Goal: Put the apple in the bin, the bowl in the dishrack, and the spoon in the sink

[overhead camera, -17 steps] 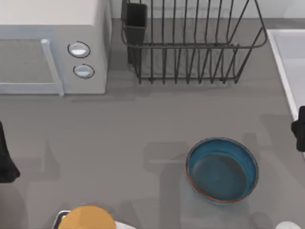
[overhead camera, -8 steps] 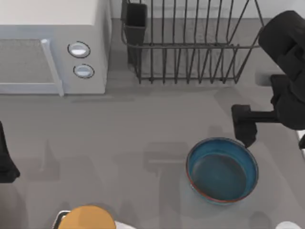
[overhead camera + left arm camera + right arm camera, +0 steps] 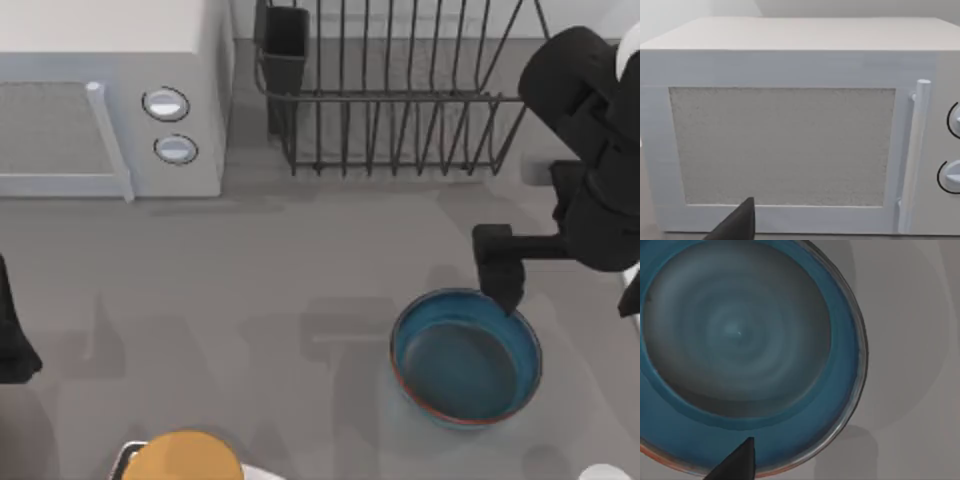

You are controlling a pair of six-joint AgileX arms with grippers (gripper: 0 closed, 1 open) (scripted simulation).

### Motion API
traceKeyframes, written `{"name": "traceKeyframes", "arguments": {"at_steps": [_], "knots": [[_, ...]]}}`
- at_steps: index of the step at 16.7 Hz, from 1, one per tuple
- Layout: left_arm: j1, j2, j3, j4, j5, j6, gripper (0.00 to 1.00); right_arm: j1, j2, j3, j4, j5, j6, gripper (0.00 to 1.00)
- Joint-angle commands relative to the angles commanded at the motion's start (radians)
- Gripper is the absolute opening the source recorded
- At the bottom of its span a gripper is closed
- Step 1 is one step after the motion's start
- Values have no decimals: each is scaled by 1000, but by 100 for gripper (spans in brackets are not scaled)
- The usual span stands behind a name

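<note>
Here the bowl (image 3: 466,356) sits upright on the grey desk (image 3: 300,270) toward the top view's right and near its lower edge, blue inside with a thin reddish-brown rim, and nothing lies in it. In the right wrist view the bowl (image 3: 745,355) is seen from straight above, its pale swirled bottom and blue wall plain, with a dark fingertip (image 3: 737,462) of that arm over the wall near the rim. The right gripper (image 3: 502,275) hangs at the bowl's far edge, its dark tip just at the rim on the side nearest the dishrack; whether it touches the rim cannot be told, and whether its jaws are apart or together cannot be told either. The right arm (image 3: 590,150) reaches in from the top view's right edge, partly over the rack's right end. The dishrack (image 3: 400,95) stands behind the bowl, well apart from it, black wire bars with a dark utensil cup (image 3: 284,40) at its left corner. Left of the rack is a white microwave (image 3: 110,100) with two round knobs; the left wrist view faces the microwave (image 3: 790,135) door. The left arm (image 3: 12,335) is parked at the top view's left edge. An orange-yellow round thing (image 3: 183,458) lies at the lower edge.
</note>
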Motion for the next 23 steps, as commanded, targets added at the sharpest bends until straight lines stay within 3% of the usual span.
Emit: {"name": "traceKeyframes", "arguments": {"at_steps": [9, 15, 23], "knots": [[0, 0, 0, 0, 0, 0, 100, 7, 112, -233, 353, 1, 5, 100], [0, 0, 0, 0, 0, 0, 100, 8, 129, -265, 392, 1, 7, 100], [0, 0, 0, 0, 0, 0, 100, 8, 129, -265, 392, 1, 7, 40]]}}
